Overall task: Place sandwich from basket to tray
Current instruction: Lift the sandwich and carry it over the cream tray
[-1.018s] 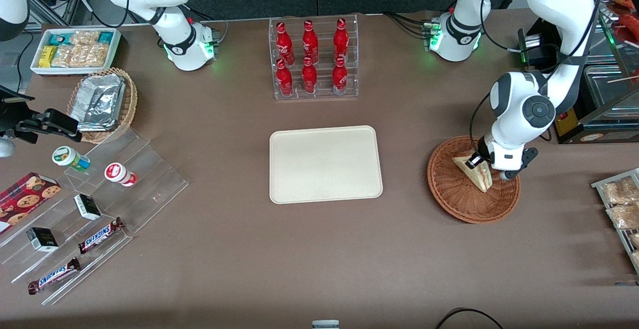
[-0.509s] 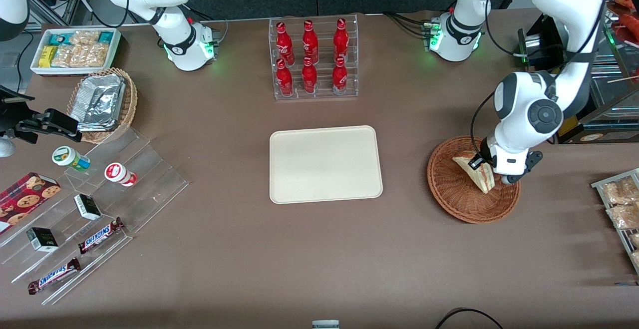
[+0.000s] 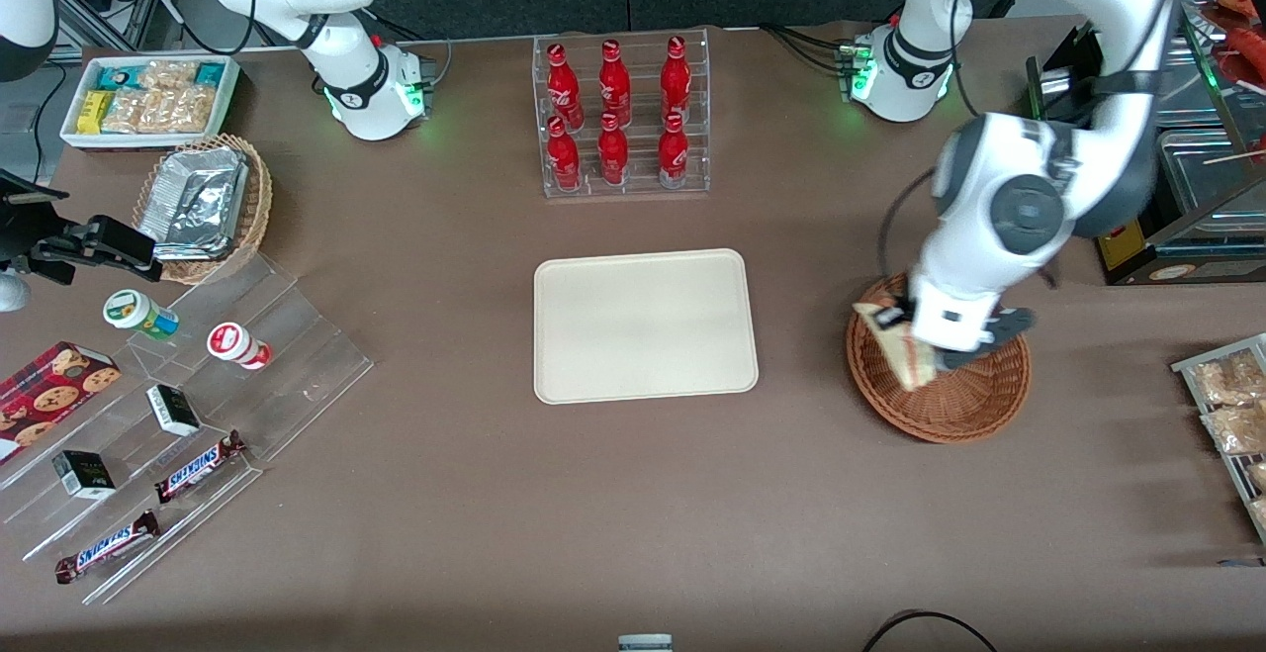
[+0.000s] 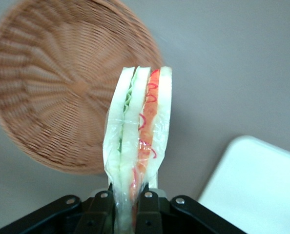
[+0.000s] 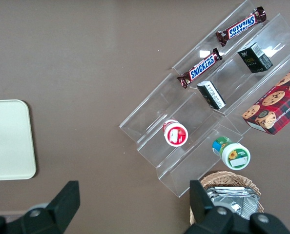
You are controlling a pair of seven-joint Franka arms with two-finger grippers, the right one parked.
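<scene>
**A:** While carrying the sandwich in the gripper, pinching it where?

**B:** Clamping both fingers on the narrow end of the wrapped wedge, flat against the two bread faces. Standing it upright, with the filling edge toward the wrist camera. Holding it over the rim of the basket nearest the tray, in the middle band of the front frame, toward the working arm's end.

**A:** Judging it how for handling?

**B:** Probably weighing little. Likely yielding, being soft bread under a clear and possibly slippery film. So squeezing gently, gripping across the flat faces rather than the filling edge, and avoiding sudden swings, otherwise risking slipping or crushing.

**A:** Noting what around it?

**B:** Showing the tray bare at the centre of the front frame, well apart from the basket across brown tabletop. Placing the rack of red bottles in the upper middle of the frame, farther from the camera than the tray and off a straight path. Placing the snack bin, the foil-filled wicker basket and the clear shelves at the parked arm's end, well apart. Apparently finding nothing standing in the way, and minding only the basket's rim while drawing clear.
</scene>
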